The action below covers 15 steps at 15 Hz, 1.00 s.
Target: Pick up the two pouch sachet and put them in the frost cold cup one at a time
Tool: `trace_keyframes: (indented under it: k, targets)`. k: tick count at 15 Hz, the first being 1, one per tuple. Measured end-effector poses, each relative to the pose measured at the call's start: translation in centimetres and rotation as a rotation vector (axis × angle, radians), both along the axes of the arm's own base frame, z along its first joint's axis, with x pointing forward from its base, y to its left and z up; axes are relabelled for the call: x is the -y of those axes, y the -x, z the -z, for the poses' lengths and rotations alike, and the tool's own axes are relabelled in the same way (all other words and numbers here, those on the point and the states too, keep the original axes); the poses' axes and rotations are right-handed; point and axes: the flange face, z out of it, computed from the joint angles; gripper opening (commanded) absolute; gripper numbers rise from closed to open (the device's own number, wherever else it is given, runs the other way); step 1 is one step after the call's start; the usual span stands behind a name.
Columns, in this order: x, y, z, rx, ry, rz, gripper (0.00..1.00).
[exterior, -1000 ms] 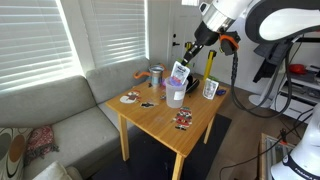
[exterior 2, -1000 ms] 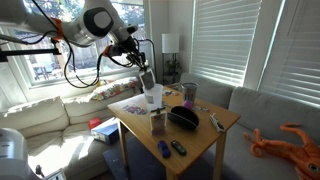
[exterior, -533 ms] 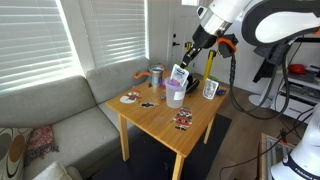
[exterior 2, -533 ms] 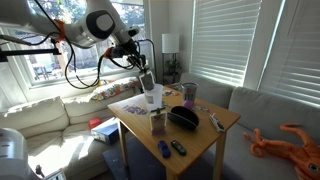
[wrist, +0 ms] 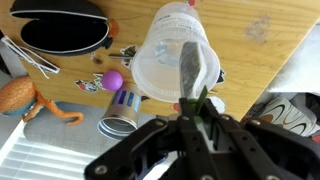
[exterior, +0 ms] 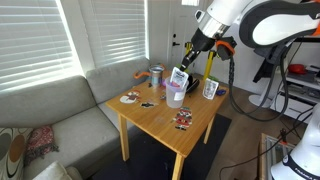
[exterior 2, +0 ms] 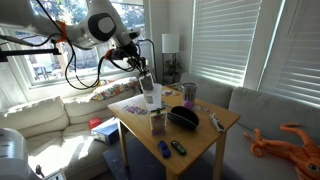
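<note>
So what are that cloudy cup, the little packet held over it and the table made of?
The tallish frosted whitish cup looks like translucent matte plastic; its wall is cloudy yet lets light through. The small white-and-purple printed sachet in the hand seems plastic or foil film, too small to be sure. The square light-brown table looks like smooth wood, with grain streaks.

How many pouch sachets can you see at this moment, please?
2. One sachet is held by the jaws over the cup; the other sachet stands upright on the table nearby.
</note>
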Motion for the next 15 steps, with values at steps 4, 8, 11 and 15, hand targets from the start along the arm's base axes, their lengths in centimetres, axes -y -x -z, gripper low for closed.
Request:
trace_keyframes:
  k: [4, 8, 11, 15]
  targets:
    - [0.2, -0.5, 1.0, -0.022, -0.005, 0.005, 0.04]
    - [0.7, -1.0, 2.2, -0.050, -0.018, 0.018, 0.04]
    - [1.2, -1.3, 2.8, -0.064, -0.029, 0.029, 0.04]
    - [1.4, -1.6, 3.2, -0.076, -0.047, 0.039, 0.44]
